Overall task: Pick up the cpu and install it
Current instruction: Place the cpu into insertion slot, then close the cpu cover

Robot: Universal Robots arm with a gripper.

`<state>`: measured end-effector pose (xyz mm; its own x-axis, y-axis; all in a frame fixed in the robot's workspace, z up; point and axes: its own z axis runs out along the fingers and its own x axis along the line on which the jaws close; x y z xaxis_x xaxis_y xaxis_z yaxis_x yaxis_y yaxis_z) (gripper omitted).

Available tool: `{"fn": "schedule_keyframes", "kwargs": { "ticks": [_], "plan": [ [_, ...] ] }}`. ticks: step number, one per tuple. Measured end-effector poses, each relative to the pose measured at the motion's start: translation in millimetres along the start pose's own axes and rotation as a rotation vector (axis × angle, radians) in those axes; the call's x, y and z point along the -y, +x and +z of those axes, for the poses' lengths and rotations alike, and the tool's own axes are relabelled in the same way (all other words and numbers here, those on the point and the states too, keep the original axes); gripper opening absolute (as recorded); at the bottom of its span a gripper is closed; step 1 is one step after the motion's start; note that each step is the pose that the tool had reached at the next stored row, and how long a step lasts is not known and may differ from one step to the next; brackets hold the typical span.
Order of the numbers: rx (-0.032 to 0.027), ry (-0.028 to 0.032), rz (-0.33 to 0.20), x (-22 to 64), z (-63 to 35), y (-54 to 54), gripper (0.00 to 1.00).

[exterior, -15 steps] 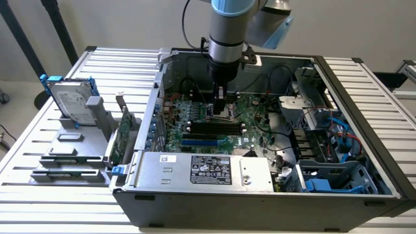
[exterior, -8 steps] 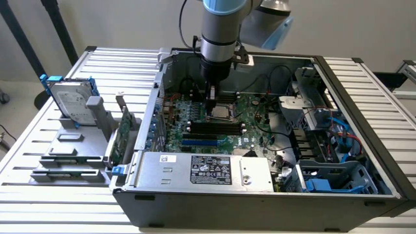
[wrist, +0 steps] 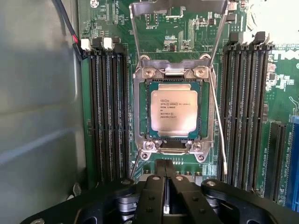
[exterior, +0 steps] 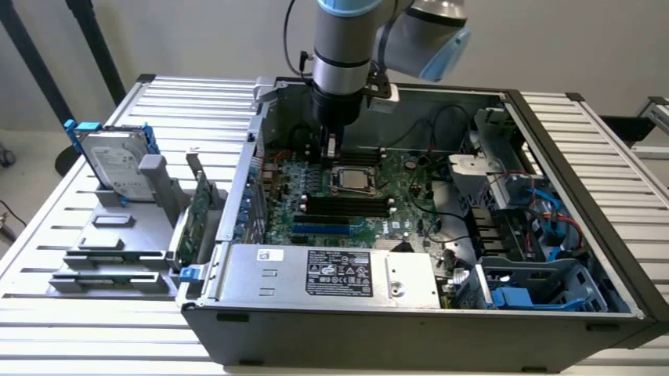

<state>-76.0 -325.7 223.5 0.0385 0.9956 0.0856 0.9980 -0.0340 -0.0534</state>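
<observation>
The cpu, a small square chip with a dull silver top and printed text, lies flat in its socket on the green motherboard. It appears near the middle of the open computer case in the exterior view, cpu. The socket's metal retaining frame is swung up and open behind the chip. My gripper hovers just off one edge of the socket, its black fingers shut together with nothing between them. In the exterior view the gripper hangs inside the case, slightly behind and to the left of the chip.
Black memory slots flank the socket on both sides. The case wall stands close on the wrist view's left. A power supply fills the case front. Outside, a hard drive in blue brackets and a green expansion card stand on a grey rack.
</observation>
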Motion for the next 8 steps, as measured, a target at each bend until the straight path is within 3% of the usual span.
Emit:
{"fn": "schedule_keyframes", "kwargs": {
  "ticks": [8],
  "plan": [
    [-0.0001, 0.0000, 0.000, 0.3, -3.7, 0.3, 0.11]
  ]
}}
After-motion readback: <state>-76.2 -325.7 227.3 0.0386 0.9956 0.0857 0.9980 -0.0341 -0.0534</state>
